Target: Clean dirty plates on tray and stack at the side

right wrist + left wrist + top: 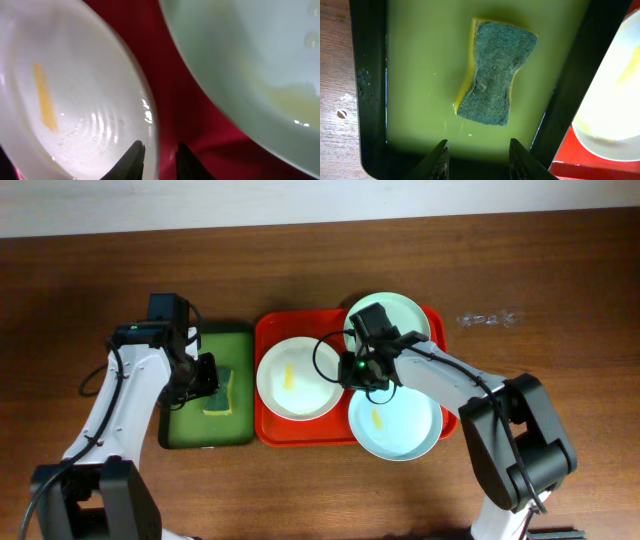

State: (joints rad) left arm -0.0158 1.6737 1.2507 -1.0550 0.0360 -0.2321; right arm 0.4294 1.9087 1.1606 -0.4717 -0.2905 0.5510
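All three plates [295, 380] sit on the red tray [268, 330]. Our right gripper [159, 157] straddles one smeared plate [75, 75] at its rim; we cannot tell whether it pinches. Left of the tray, our left gripper [477, 155] hangs parted, empty.

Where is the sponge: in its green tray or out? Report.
In: the sponge lies flat on the green tray floor, scouring side up, inside the rim.

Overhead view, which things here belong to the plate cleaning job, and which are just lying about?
Part of the job:
white plate
back mint plate
front mint plate
red tray under all three
sponge, likely the cleaning tool
green tray holding it

Just lying about:
whitish marks on the table beside the back mint plate, too small to identify
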